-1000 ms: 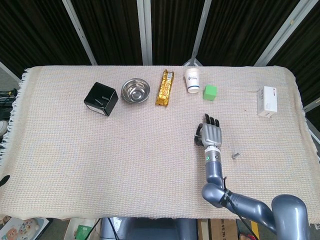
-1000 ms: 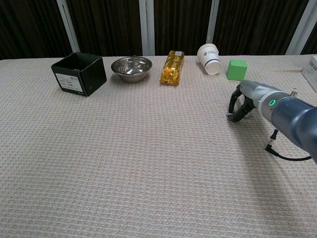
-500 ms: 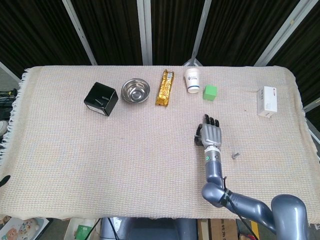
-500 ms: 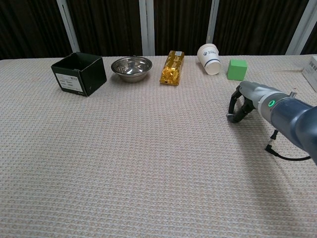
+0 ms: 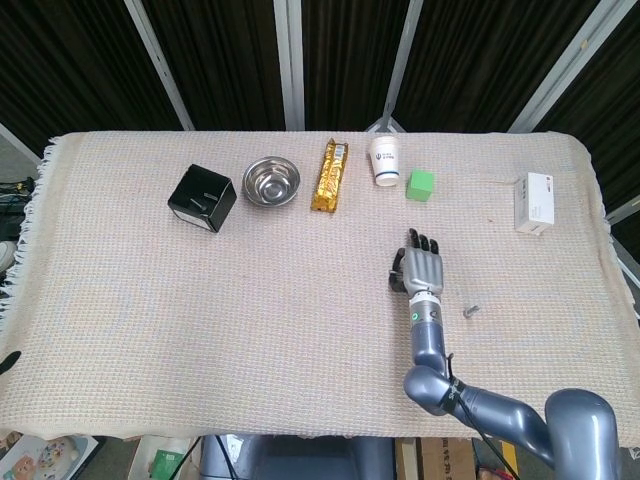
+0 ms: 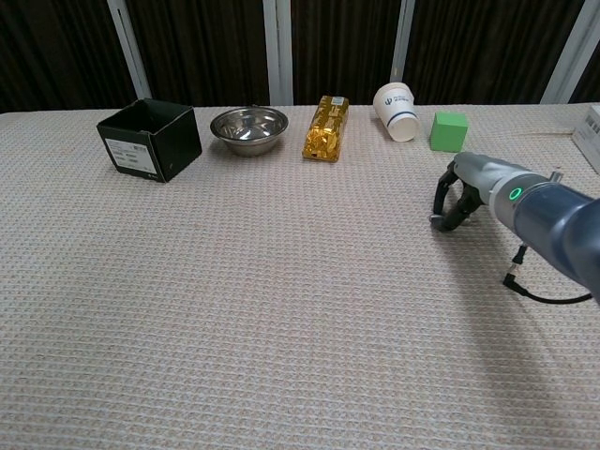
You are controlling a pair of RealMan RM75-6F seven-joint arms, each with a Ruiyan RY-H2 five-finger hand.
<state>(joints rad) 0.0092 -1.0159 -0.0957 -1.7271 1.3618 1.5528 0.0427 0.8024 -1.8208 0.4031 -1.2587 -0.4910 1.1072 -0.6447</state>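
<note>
The right robot hand [image 5: 421,268] rested empty, fingers loosely curled, short of the green cube [image 5: 421,185]; reaching forward seemingly came next.

tablecloth [image 5: 200,300]: rough woven cloth, matt
bowl [image 5: 272,182]: shiny metal
snack pack [image 5: 330,176]: glossy gold foil
right hand [image 5: 421,268]: smooth grey metal-look shell

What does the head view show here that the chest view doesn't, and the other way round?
Only the head view shows the whole white box near the table's right edge, a small dark object on the cloth beside the right arm, and the cloth's fringed left edge. Only the chest view shows the black box's label and the hand's fingers arched down to the cloth. Both show the right hand, holding nothing, plus black box, steel bowl, gold packet, paper cup and green cube.
</note>
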